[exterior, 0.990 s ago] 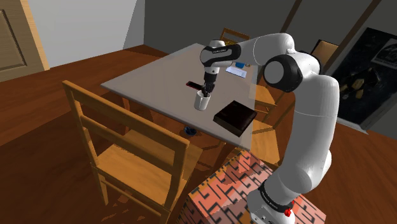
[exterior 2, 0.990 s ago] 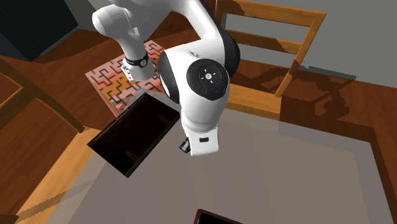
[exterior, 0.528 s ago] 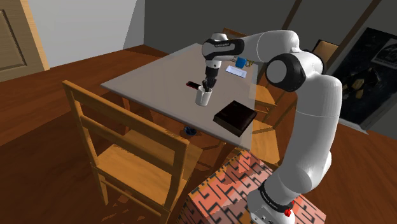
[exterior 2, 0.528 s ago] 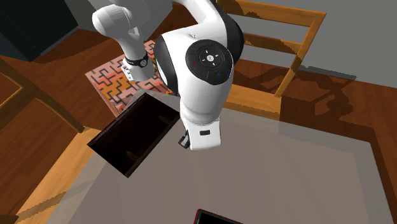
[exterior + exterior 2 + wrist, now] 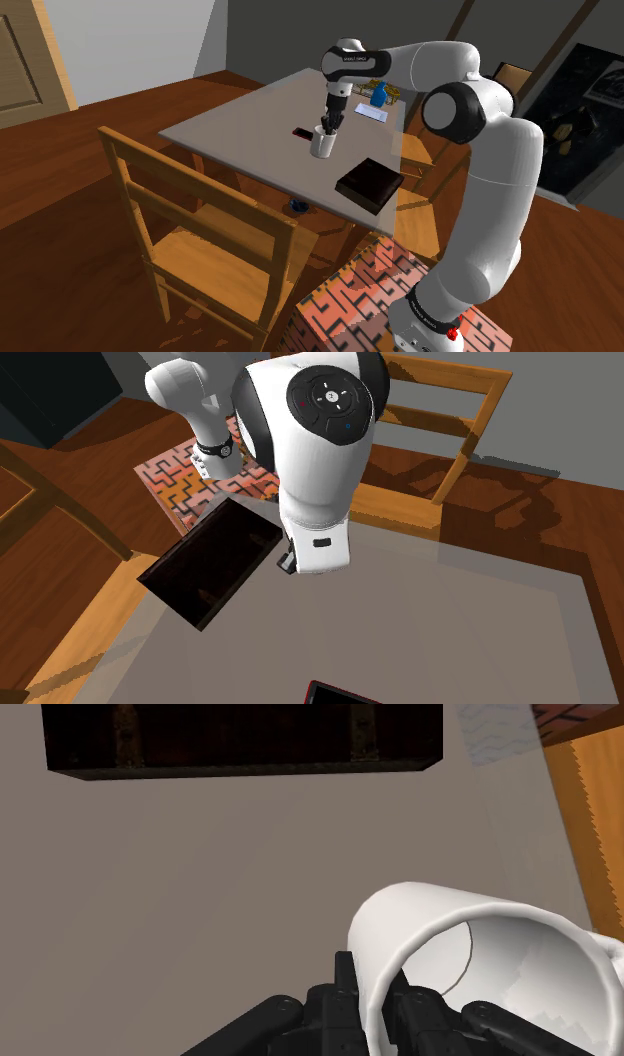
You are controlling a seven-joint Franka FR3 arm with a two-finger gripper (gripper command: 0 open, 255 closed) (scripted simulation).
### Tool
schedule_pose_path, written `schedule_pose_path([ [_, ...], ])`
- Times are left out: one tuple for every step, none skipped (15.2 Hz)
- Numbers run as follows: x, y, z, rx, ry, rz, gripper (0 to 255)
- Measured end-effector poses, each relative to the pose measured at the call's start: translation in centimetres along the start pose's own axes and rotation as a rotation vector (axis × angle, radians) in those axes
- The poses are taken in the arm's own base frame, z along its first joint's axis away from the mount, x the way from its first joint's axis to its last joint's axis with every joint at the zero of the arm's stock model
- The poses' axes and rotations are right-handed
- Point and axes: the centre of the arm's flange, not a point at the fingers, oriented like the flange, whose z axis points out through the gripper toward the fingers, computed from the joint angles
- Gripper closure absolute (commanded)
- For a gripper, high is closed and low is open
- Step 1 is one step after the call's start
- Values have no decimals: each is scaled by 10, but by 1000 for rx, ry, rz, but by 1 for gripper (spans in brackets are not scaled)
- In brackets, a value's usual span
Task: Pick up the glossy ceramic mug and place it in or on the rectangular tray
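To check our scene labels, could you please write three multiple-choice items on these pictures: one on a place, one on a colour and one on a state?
1. Where on the table does the dark tray lie?
A. at the corner nearest the stand
B. at its middle
C. at the edge farthest from the stand

2. What colour is the mug?
A. red
B. white
C. green

3. How is the gripper?
A. open, above the tray
B. shut on the mug's wall
C. shut on nothing

Key:
1 A, as the shoulder view shows the tray at the corner by the stand.
2 B, as the mug is drawn white in the shoulder and wrist views.
3 B, as the wrist view shows the mug's wall clasped between the two fingers.
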Motion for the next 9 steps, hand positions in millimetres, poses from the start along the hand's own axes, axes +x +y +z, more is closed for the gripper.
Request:
schedule_pose_path([
  [-1, -1, -5, 0, 0, 0, 255],
  [-1, -1, -10, 0, 0, 0, 255],
  [-3, -1, -15, 0, 0, 0, 255],
  [-3, -2, -20, 0, 0, 0, 255],
  [-4, -2, -26, 0, 0, 0, 255],
  [-5, -2, -31, 0, 0, 0, 255],
  [-6, -2, -36, 0, 0, 0, 255],
  [-11, 0, -39, 0, 0, 0, 255],
  [-20, 3, -41, 0, 0, 0, 255],
])
